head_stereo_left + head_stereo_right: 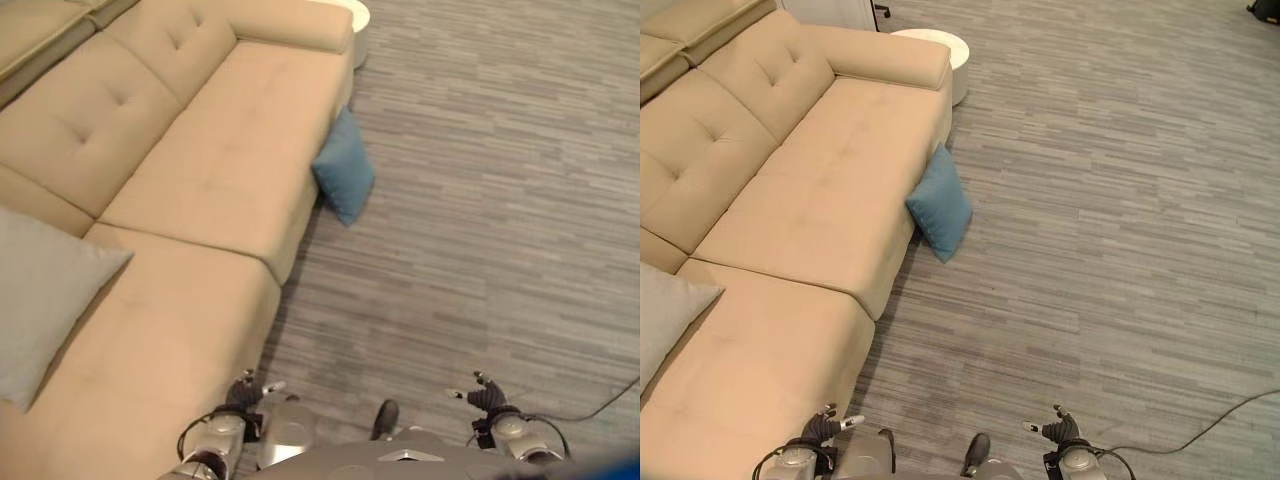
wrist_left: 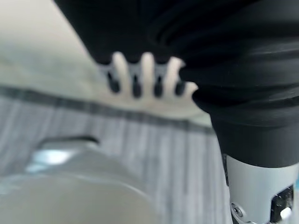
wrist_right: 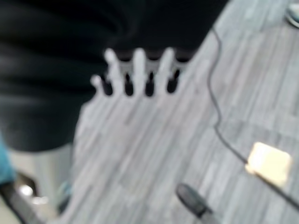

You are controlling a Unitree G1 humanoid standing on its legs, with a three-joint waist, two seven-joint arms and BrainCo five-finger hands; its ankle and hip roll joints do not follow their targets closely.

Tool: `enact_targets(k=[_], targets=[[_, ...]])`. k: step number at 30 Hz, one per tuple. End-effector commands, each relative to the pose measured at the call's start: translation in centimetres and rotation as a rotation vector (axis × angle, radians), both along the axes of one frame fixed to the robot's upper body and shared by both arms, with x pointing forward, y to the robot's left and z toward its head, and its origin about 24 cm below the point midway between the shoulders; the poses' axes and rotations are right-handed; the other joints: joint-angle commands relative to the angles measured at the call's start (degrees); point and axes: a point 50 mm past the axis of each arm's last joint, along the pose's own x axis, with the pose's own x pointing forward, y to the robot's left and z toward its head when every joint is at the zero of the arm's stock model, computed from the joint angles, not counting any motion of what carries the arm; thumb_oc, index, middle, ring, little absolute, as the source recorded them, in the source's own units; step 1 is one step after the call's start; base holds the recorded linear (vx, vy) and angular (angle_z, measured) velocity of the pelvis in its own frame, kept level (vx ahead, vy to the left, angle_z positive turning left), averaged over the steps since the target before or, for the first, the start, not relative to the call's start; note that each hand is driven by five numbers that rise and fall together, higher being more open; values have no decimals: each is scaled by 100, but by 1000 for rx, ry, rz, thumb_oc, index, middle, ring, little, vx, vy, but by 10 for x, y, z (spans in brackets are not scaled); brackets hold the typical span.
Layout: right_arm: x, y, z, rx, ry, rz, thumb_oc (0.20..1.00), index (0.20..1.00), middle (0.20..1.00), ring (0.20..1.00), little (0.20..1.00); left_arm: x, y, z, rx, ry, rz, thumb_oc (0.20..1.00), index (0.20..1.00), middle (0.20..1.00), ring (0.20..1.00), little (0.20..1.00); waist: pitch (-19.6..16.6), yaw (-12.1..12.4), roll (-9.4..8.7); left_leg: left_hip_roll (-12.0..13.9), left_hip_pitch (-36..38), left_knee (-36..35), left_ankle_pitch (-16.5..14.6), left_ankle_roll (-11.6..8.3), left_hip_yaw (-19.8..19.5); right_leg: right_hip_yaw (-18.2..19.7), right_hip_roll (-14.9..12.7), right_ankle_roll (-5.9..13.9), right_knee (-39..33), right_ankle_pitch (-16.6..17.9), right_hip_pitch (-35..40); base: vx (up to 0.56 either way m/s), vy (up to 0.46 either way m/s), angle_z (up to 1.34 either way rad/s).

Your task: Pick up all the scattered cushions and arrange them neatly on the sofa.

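A blue cushion stands on its edge on the floor, leaning against the front of the beige sofa. A pale grey cushion lies on the near sofa seat at the left. My left hand hangs low by the sofa's near corner, far from the blue cushion. My right hand hangs low over the floor at the right. In the wrist views the left hand's fingers and the right hand's fingers are straight and hold nothing.
A round white side table stands past the sofa's far armrest. Grey striped carpet stretches right of the sofa. A small tan square lies on the floor near my right side.
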Motion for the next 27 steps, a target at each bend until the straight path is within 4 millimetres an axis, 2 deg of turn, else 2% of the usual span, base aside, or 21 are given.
enact_targets(k=[1, 3, 4, 5, 6, 7, 8, 9, 10, 12, 13, 14, 16, 17, 18, 21, 23, 25, 26, 27], targets=[[33, -12, 18, -42, -124, 13, 1000, 1000, 1000, 1000, 1000, 23, -13, 7, -9, -72, -52, 1000, 1000, 1000, 1000, 1000, 114, 23, 45, -747, 202, -1805, -59, 447, 320, 178, 53, 819, 171, 159, -76, 385, -149, -10], [34, -11, 18, -39, -126, 12, 1000, 1000, 1000, 1000, 1000, 22, -14, 6, -5, -69, -63, 1000, 1000, 1000, 1000, 1000, 85, 121, 84, -878, 71, -2224, 286, 479, 339, 276, 195, 820, 153, 53, 61, 348, -73, -8], [39, -8, 19, -36, -138, 24, 1000, 1000, 1000, 1000, 1000, 19, -13, 6, -5, -65, -61, 1000, 1000, 1000, 1000, 1000, 58, 270, 124, -1003, -139, -2349, 558, 445, 219, 463, 352, 803, 206, -64, 184, 457, -25, -54], [41, -5, 19, -29, -140, 33, 1000, 1000, 1000, 1000, 1000, 16, -9, 5, -3, -65, -33, 1000, 1000, 1000, 1000, 1000, 14, 361, 119, -1027, 9, -2349, 492, 507, 139, 630, 400, 795, 380, -221, 237, 585, 56, -86], [39, -2, 17, -24, -130, 39, 1000, 1000, 1000, 1000, 1000, 11, -6, 4, -1, -55, -16, 1000, 1000, 1000, 1000, 1000, -100, 388, 88, -1094, 220, -2351, 372, 651, 30, 670, 321, 846, 721, -318, 281, 497, 109, -183], [38, -1, 16, -20, -124, 34, 1000, 1000, 1000, 1000, 1000, 9, -5, 4, -2, -49, -13, 1000, 1000, 1000, 1000, 1000, -119, 407, 100, -1097, 342, -2381, 313, 714, 42, 680, 274, 909, 1035, -329, 241, 534, 187, -190], [36, -1, 15, -17, -111, 29, 1000, 1000, 1000, 1000, 1000, 11, -4, 4, 3, -48, -21, 1000, 1000, 1000, 1000, 1000, -110, 345, 148, -1056, 724, -2409, 118, 920, 83, 687, 6, 1320, 2316, 232, -267, 457, 183, -172], [38, -2, 16, -14, -114, 21, 1000, 1000, 1000, 1000, 1000, 18, -4, 7, 7, -66, -39, 1000, 1000, 1000, 1000, 1000, -71, 214, 228, -1023, 933, -2358, -35, 1011, 25, 615, -126, 1397, 2968, 442, -563, 433, 177, -70], [36, -3, 15, -20, -106, 16, 1000, 1000, 1000, 1000, 1000, 21, -5, 8, 8, -74, -53, 1000, 1000, 1000, 1000, 1000, -65, 184, 261, -1004, 1037, -2362, -118, 1040, 14, 507, -244, 1347, 3099, 457, -701, 393, 63, -24], [29, -6, 12, -21, -82, 5, 1000, 1000, 1000, 1000, 1000, 27, -5, 11, 12, -87, -64, 1000, 1000, 1000, 1000, 1000, -110, 51, 280, -950, 1408, -2549, -309, 994, -130, 319, -448, 1137, 2277, 322, -988, 446, -102, 8], [30, -6, 13, -21, -87, 5, 1000, 1000, 1000, 1000, 1000, 28, -5, 11, 13, -89, -65, 1000, 1000, 1000, 1000, 1000, -106, 7, 275, -932, 1510, -2599, -378, 949, -169, 297, -513, 1119, 1838, 382, -1009, 492, -236, 19], [32, -4, 13, -22, -88, 14, 1000, 1000, 1000, 1000, 1000, 28, -5, 11, 14, -87, -58, 1000, 1000, 1000, 1000, 1000, -116, -50, 243, -879, 1702, -2676, -513, 848, -222, 260, -666, 1179, 1115, 638, -1167, 442, -218, 31], [31, -2, 12, -23, -78, 18, 1000, 1000, 1000, 1000, 1000, 26, -4, 10, 18, -77, -47, 1000, 1000, 1000, 1000, 1000, -123, -142, 265, -789, 1910, -2701, -611, 781, -281, 396, -639, 1238, 942, 782, -1239, 399, -180, 44], [28, -2, 11, -20, -70, 27, 1000, 1000, 1000, 1000, 1000, 22, -3, 8, 16, -66, -40, 1000, 1000, 1000, 1000, 1000, -156, -187, 230, -765, 1945, -2656, -632, 736, -337, 551, -559, 1220, 931, 718, -1167, 325, -176, 26], [27, 0, 10, -16, -65, 34, 1000, 1000, 1000, 1000, 1000, 18, -5, 6, 11, -58, -36, 1000, 1000, 1000, 1000, 1000, -197, -192, 202, -718, 1975, -2625, -650, 698, -312, 543, -509, 1187, 822, 716, -1093, 315, -201, 19], [23, -2, 9, -23, -60, 31, 1000, 1000, 1000, 1000, 1000, 20, -10, 6, -1, -61, -36, 1000, 1000, 1000, 1000, 1000, -251, -174, 195, -569, 1808, -2164, -327, 454, -377, 412, -321, 1026, 703, 603, -846, 216, -201, 45], [26, -5, 11, -22, -85, 5, 1000, 1000, 1000, 1000, 1000, 27, -12, 8, -12, -84, -32, 1000, 1000, 1000, 1000, 1000, -165, -96, 123, -511, 1366, -1448, -59, 298, -299, 220, -304, 898, 572, 530, -634, 110, -249, 63], [31, -6, 15, -25, -111, 7, 1000, 1000, 1000, 1000, 1000, 34, -15, 11, -21, -107, -39, 1000, 1000, 1000, 1000, 1000, -55, 19, 46, -486, 1032, -986, 59, 277, -177, 62, -266, 817, 449, 451, -423, 129, -265, 62], [32, -8, 16, -29, -113, 1, 1000, 1000, 1000, 1000, 1000, 38, -17, 12, -23, -114, -48, 1000, 1000, 1000, 1000, 1000, -16, 93, 24, -509, 774, -974, 14, 312, 57, -114, -249, 783, 337, 342, -240, 113, -190, 59], [32, -8, 16, -29, -113, 1, 1000, 1000, 1000, 1000, 1000, 38, -17, 12, -23, -114, -48, 1000, 1000, 1000, 1000, 1000, -13, 91, 25, -509, 776, -966, 8, 313, 54, -118, -248, 785, 332, 342, -232, 106, -154, 67]])
